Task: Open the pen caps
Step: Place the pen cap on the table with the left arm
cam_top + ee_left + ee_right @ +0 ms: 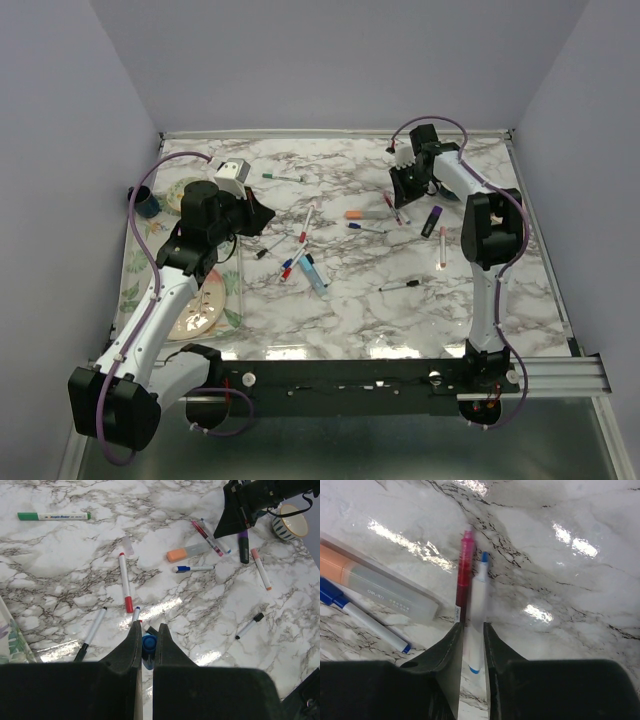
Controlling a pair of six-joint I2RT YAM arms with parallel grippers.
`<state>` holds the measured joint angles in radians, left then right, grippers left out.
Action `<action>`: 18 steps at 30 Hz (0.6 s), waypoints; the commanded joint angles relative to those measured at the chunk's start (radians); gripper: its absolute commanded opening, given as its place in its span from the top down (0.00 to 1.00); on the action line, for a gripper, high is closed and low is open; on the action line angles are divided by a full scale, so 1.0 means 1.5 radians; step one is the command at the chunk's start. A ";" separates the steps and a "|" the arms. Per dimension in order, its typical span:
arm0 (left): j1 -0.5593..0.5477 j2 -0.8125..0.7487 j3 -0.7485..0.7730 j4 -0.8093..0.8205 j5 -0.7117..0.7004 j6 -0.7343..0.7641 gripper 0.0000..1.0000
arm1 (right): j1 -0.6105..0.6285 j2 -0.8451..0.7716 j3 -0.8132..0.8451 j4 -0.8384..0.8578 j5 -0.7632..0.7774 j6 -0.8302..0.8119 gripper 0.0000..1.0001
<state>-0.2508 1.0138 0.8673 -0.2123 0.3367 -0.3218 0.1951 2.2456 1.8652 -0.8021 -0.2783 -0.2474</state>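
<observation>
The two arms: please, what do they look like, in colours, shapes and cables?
Both the left arm and the right arm have white links between bulky black joints. A purple cable loops along each. The left tool and the right tool each have two black, tapering fingers. No markings are legible.

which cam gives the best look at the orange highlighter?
Left wrist. The orange highlighter lies whole and unblocked there, with its orange end and clear barrel both plain. Top external shows the highlighter whole too, but tiny. Right wrist is closest to the highlighter, yet the frame edge cuts off part of its orange end.
</observation>
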 commanded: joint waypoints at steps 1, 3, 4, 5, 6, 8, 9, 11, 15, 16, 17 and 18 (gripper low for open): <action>0.001 0.003 -0.008 -0.001 -0.007 0.008 1.00 | -0.002 0.019 0.019 -0.015 -0.007 0.006 0.70; 0.001 0.002 -0.008 -0.001 -0.006 0.008 1.00 | -0.001 0.019 0.019 -0.016 -0.008 0.006 0.68; 0.001 0.003 -0.008 0.000 -0.007 0.008 1.00 | -0.003 0.019 0.019 -0.015 -0.007 0.007 0.67; 0.001 0.003 -0.008 0.000 -0.007 0.008 1.00 | -0.002 0.019 0.019 -0.016 -0.007 0.007 0.67; 0.001 0.003 -0.008 0.000 -0.006 0.008 1.00 | -0.001 0.018 0.019 -0.018 -0.007 0.006 0.67; 0.001 0.004 -0.008 0.000 -0.006 0.008 1.00 | -0.002 0.018 0.018 -0.017 -0.007 0.006 0.66; 0.001 0.004 -0.008 0.000 -0.006 0.008 1.00 | -0.001 0.018 0.018 -0.017 -0.007 0.006 0.66; 0.001 0.004 -0.008 0.001 -0.005 0.008 1.00 | -0.002 0.018 0.016 -0.017 -0.008 0.006 0.65; 0.001 0.005 -0.009 0.000 -0.005 0.008 1.00 | -0.002 0.015 0.015 -0.017 -0.007 0.006 0.63; 0.001 0.005 -0.009 0.000 -0.005 0.008 1.00 | -0.001 0.014 0.015 -0.018 -0.008 0.005 0.63; 0.001 0.005 -0.009 -0.001 -0.005 0.008 1.00 | -0.002 0.014 0.015 -0.018 -0.008 0.005 0.62; 0.001 0.005 -0.009 -0.001 -0.004 0.008 1.00 | -0.002 0.013 0.015 -0.017 -0.007 0.005 0.62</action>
<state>-0.2508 1.0176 0.8673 -0.2123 0.3367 -0.3218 0.1951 2.2471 1.8652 -0.8089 -0.2783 -0.2432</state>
